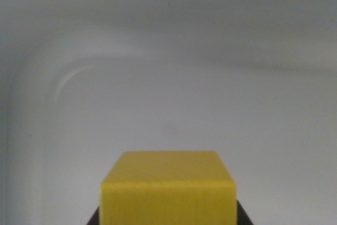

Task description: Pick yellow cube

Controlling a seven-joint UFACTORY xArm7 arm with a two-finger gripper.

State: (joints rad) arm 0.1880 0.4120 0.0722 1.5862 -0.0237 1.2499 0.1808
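The yellow cube (168, 188) fills the bottom middle of the wrist view, very close to the camera, with its top face and near face showing. Dark slivers of my gripper's (168, 218) fingers (95, 218) press against the cube's lower left and lower right sides with no gap visible. The jaws stand closed against the cube. The cube's underside and most of both fingers are cut off by the bottom edge of the picture.
Behind the cube lies a plain white surface (174, 109) with a raised, rounded rim (58, 77) curving from the wrist view's left side across the top, like the inside of a tray or bin.
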